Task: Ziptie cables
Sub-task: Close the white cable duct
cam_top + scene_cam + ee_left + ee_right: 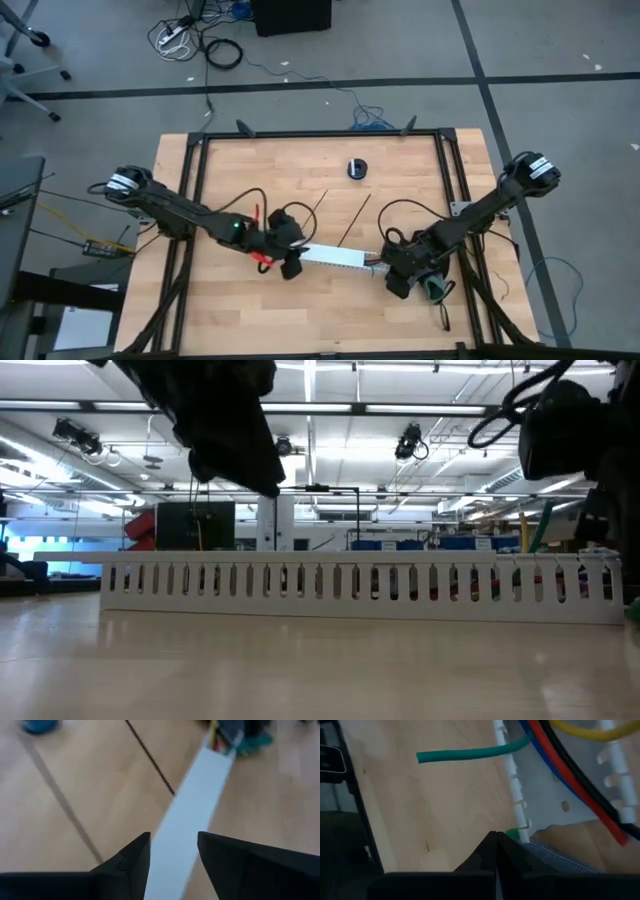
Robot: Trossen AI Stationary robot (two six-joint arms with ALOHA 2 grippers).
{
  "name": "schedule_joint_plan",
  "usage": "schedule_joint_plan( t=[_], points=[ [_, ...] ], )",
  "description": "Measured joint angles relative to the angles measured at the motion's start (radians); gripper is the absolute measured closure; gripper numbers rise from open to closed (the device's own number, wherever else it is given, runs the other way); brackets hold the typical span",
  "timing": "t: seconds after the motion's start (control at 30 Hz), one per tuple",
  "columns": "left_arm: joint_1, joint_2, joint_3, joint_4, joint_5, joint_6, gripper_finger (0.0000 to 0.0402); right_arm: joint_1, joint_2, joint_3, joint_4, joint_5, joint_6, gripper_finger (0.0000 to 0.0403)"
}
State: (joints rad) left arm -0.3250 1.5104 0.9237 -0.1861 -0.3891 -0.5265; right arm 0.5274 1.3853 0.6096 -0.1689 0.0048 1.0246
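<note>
Hovering well above the long white slotted channel [338, 256], the left gripper [173, 852] has its fingers parted, so they do not look clamped on it. At the far end the right gripper [496, 845] is low over the worktop [250, 320] with its fingers pressed together on nothing that can be made out. The cables [570, 770] — red, blue, black and a yellow loop — lie inside the channel at that right-hand end, and a loose green one [470, 753] sticks out over the wood. Two thin black zipties [356, 220] lie bare on the worktop just behind the channel, apart from both grippers.

Judging from this, no tie is yet round the bundle. The risk is that the channel, gripped by neither arm, slides or twists when either arm nudges it, spilling the wires. The zipties lie flat and thin — fingers closing from above could skid off them or push them away, and the stray green cable could be left outside the bundle
</note>
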Motion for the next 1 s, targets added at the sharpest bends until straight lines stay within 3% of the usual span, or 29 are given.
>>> schedule_joint_plan(
  t=[0.13,0.6,0.83,1.0],
  points=[
    [0.006,0.061,0.0,0.007,0.082,0.002,0.0252,0.0,-0.026,0.061,-0.097,0.002,-0.003,0.0402],
    [0.05,0.135,0.0,-0.028,0.155,0.056,0.0279,-0.041,-0.062,0.154,-0.149,0.029,0.149,0.0402],
    [0.05,0.151,0.005,0.02,0.197,0.184,0.0295,-0.053,-0.065,0.154,-0.164,0.023,0.16,0.0403],
    [0.051,0.147,0.089,0.003,0.199,0.306,0.0273,-0.053,-0.067,0.154,-0.148,0.015,0.15,0.0402]
  ],
)
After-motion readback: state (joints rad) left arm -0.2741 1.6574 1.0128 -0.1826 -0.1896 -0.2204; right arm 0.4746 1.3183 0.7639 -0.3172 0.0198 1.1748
